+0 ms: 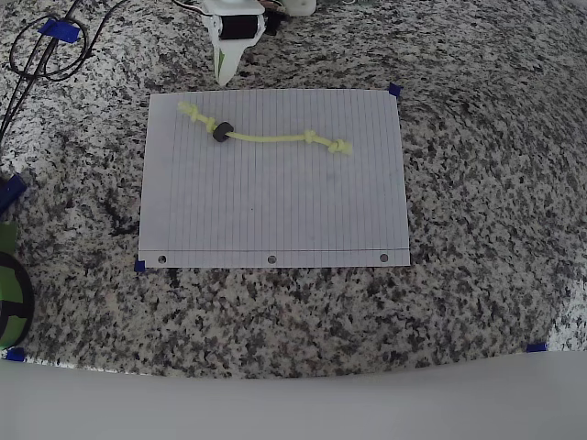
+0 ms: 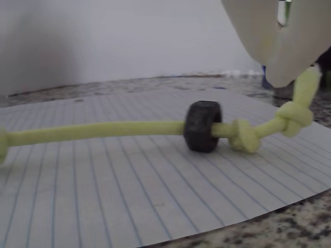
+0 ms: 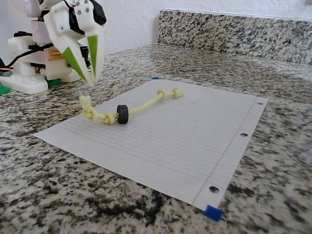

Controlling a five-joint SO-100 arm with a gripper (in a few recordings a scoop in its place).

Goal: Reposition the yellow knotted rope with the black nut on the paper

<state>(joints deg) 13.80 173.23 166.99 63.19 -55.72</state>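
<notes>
One thin yellow knotted rope (image 1: pixel 271 138) is lying across the upper half of the paper (image 1: pixel 275 211) in the overhead view, with the black nut (image 1: pixel 221 131) threaded on it near its left end. The tool (image 3: pixel 89 73) is hanging just above and beside that end, close to the sheet's far edge, its green-tipped fingers (image 3: pixel 95 53) standing slightly apart and gripping nothing.

In the wrist view the cord is looking soft and limp, sagging in a gentle curve along the lined sheet, so it is likely bending and trailing rather than moving as one piece when lifted. The nut is sitting upright against a small knot (image 2: pixel 243 135), which is probably stopping it from sliding off that end. A second knot (image 2: pixel 292 116) is lying just beyond, with the short tail rising beside the finger. Either knot is offering a firmer hold than the bare cord. Both rope and nut are looking light, and the loose sheet on the speckled worktop (image 1: pixel 477 275) may be shifting if dragged upon.
</notes>
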